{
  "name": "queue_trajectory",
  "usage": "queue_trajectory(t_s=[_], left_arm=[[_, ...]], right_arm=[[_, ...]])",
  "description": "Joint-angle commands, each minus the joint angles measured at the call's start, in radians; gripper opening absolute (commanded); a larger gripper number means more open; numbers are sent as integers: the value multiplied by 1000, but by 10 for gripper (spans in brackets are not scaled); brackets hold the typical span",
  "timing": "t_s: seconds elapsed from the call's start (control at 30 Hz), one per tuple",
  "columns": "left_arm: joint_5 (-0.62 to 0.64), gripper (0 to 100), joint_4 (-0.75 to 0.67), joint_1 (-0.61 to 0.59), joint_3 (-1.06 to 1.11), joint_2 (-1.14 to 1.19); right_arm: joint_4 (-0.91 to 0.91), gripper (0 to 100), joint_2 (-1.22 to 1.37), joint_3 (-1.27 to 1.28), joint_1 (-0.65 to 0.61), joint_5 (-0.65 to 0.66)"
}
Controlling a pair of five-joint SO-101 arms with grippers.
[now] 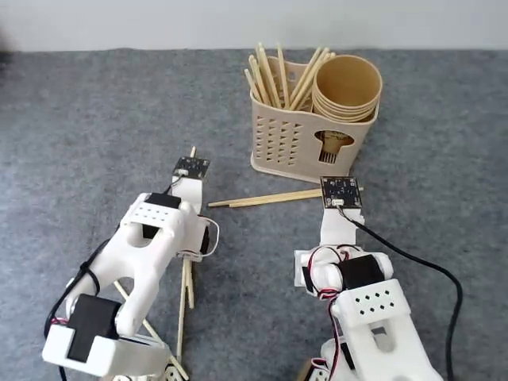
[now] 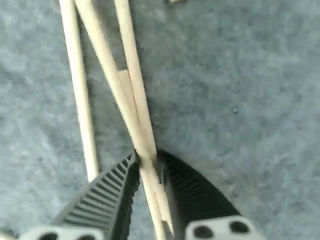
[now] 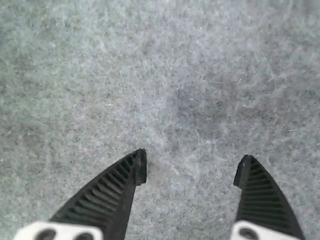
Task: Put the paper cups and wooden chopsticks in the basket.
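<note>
Task thing: the crossed chopsticks (image 2: 139, 105), two slim pale wooden sticks, lie on the mat beneath the left arm, overlapping where the jaws meet them.
Left gripper (image 2: 148, 167): its ribbed black jaws are pinched nearly together on the crossed chopsticks, low over the mat.
Step in hand: by my judgement, the grasp of a floor pair, with the lift not yet begun.
Next move: it likely calls for a straight lift, a turn of the sticks toward upright, then a carry to the basket's chopstick side. The crossed grip may let one stick swivel or slip.
Single chopstick (image 2: 80, 90): another pale wooden stick just beside the held ones, outside the jaws.
Chopstick pair (image 1: 266, 198): two more pale sticks lying flat between the arms, near the basket's front.
Basket (image 1: 286, 143): a beige perforated plastic caddy, already holding the upright chopsticks (image 1: 274, 75) and the paper cups (image 1: 347, 83), a tan nested stack.
Right gripper (image 3: 192, 172): jaws spread wide, holding nothing, above bare mat.
In the way: the right arm sits near the chopstick pair and the basket's approach.
Grey felt mat (image 1: 95, 119): covers the table.
</note>
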Motion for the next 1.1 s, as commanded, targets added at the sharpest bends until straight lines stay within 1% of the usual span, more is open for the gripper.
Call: queue_trajectory(t_s=[0.0,0.17,0.43,0.6,0.7,0.9,1.0,1.07], left_arm=[[6,13,37,-2,-67,0],[6,13,126,-2,-179,-2],[6,13,298,-3,-453,-2],[6,12,419,-11,-688,-2],[6,12,465,-6,-845,-2],[9,12,462,-5,-1116,11],[80,12,370,-6,-1179,9],[124,12,282,-8,-1204,9]], right_arm=[[-1,295,-16,-3,-1,-9],[-1,295,-16,-3,-1,-9],[-1,295,-16,-3,-1,-9],[-1,295,-16,-3,-1,-9],[-1,295,-16,-3,-1,-9],[-1,295,-16,-3,-1,-9],[-1,295,-16,-3,-1,-9],[-1,295,-16,-3,-1,-9]])
